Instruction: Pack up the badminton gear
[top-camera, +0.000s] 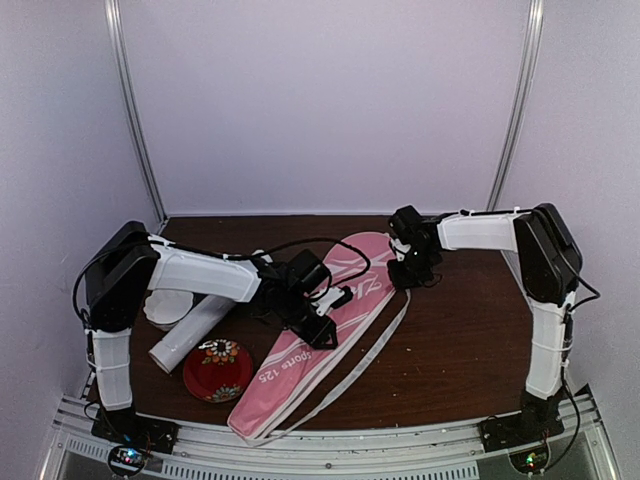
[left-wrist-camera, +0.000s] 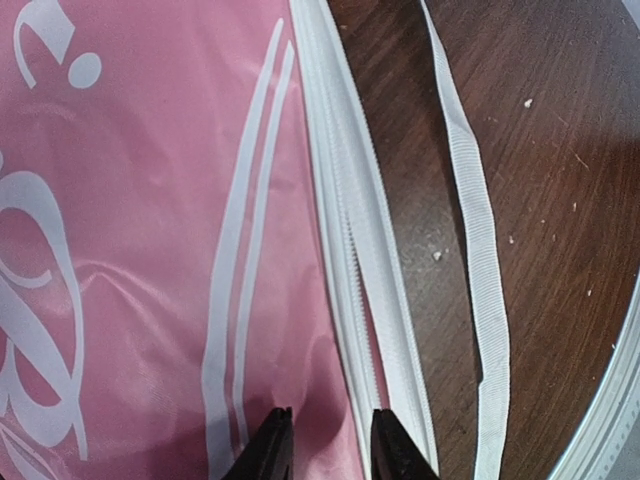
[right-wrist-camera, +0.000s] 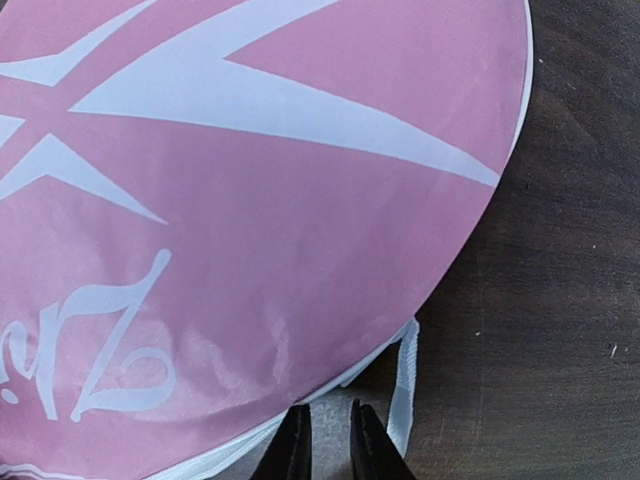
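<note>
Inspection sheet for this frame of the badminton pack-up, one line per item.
surface: dark brown table, small specks.
job's things: pink bag lying diagonally, strap loose beside it; white tube at left; racquets, shuttlecocks not seen.
clutter: white bowl, red floral plate.
grippers: left gripper at bag's zip edge, right gripper at its round end; jaws narrowly apart, grip unclear.
cables: black cable looping over bag.
surroundings: pale walls, metal poles.

L arm reaching inward, L pincer (left-wrist-camera: 328, 448) part-open; R arm folded inward, R pincer (right-wrist-camera: 328, 445) nrly closed.
</note>
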